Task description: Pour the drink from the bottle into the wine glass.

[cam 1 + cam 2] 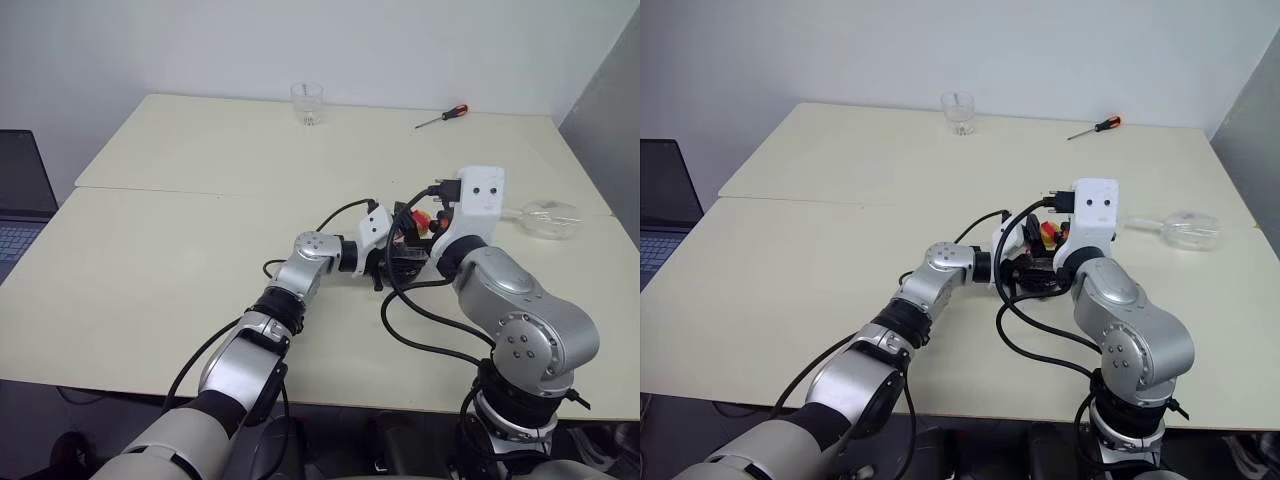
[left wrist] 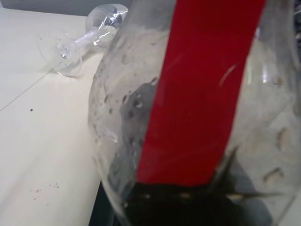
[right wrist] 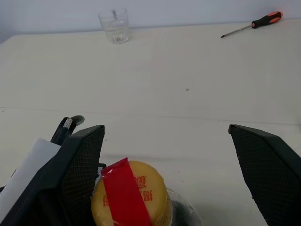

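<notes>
The bottle [image 2: 197,94] is clear and round-bodied, with a red strip running up to a yellow cap [image 3: 131,197]. It stands mid-table with my left gripper [image 1: 397,256] shut on its body from the left. A dark mass sits low in the bottle [image 2: 178,205]; I cannot tell whether it is the drink. My right gripper [image 3: 169,174] hovers open just above the cap, one black finger [image 3: 80,165] on each side of it. The wine glass [image 1: 548,218] lies on its side on the table, to the right of both grippers.
A short clear tumbler [image 1: 307,103] stands at the far edge of the table. An orange-handled screwdriver [image 1: 442,117] lies at the far right. A laptop [image 1: 20,190] sits off the table's left side. Black cables loop in the air to the left of the right arm.
</notes>
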`<action>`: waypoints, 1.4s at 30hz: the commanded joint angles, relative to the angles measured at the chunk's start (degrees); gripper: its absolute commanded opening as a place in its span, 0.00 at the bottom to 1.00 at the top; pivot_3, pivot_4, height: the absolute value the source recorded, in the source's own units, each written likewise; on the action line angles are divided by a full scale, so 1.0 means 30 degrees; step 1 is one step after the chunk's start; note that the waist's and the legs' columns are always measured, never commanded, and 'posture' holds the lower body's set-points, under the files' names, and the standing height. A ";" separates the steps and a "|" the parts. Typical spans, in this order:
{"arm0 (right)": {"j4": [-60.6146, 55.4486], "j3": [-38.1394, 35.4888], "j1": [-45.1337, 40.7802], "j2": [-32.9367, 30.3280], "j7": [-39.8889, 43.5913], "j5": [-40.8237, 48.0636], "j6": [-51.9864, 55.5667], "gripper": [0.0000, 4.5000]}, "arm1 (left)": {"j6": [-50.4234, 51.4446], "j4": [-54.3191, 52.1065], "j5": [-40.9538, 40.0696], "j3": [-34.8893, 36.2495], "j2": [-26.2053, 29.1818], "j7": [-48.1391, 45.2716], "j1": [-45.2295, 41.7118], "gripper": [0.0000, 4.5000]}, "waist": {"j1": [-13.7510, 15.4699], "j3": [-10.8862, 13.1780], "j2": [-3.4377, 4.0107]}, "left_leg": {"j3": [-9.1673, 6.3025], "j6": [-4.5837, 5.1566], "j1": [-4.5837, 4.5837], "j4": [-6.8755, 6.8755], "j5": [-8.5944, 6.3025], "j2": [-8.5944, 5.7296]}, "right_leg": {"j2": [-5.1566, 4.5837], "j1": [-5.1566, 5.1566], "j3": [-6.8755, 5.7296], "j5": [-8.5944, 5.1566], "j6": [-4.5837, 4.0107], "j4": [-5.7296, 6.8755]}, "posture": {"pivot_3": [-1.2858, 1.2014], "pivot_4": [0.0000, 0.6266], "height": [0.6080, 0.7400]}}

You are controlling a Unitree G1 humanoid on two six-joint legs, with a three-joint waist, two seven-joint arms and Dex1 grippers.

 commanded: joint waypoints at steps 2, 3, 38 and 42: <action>0.0234 -0.0691 0.0110 0.0074 0.0269 -0.0341 -0.1314 1.00 | -0.0189 -0.1148 -0.0198 0.0403 -0.0018 -0.0005 -0.0226 0.20 | 0.0001 0.0000 -0.0001 | 0.0001 0.0000 0.0000 0.0000 0.0000 -0.0001 | 0.0000 0.0000 -0.0002 0.0000 0.0001 0.0000 | 0.52 0.24 1.00; 0.0258 -0.0791 0.0114 0.0050 0.0317 -0.0365 -0.1434 1.00 | -0.0190 -0.1134 -0.0195 0.0412 -0.0007 -0.0009 -0.0226 0.20 | 0.0001 0.0001 0.0000 | 0.0001 0.0000 0.0000 -0.0001 0.0000 0.0000 | 0.0000 -0.0001 -0.0002 0.0000 0.0000 0.0000 | 0.52 0.24 1.00; -0.5346 -0.5050 0.5832 -0.3180 0.4427 0.2053 -0.0234 1.00 | -0.0566 -0.0298 0.0165 0.0868 0.0688 0.0061 -0.0468 0.19 | -0.0012 0.0000 0.0000 | -0.0002 -0.0001 0.0001 -0.0012 0.0000 -0.0001 | -0.0003 0.0016 -0.0005 -0.0009 0.0017 -0.0044 | 0.52 0.24 1.00; -0.5392 -0.5467 0.5756 -0.3635 0.5215 0.2916 -0.0263 1.00 | -0.0600 -0.0141 0.0253 0.0988 0.0741 0.0065 -0.0553 0.19 | -0.0005 0.0000 -0.0001 | -0.0013 0.0000 0.0005 -0.0018 -0.0001 0.0000 | 0.0006 0.0017 -0.0012 -0.0011 0.0019 -0.0043 | 0.52 0.24 1.00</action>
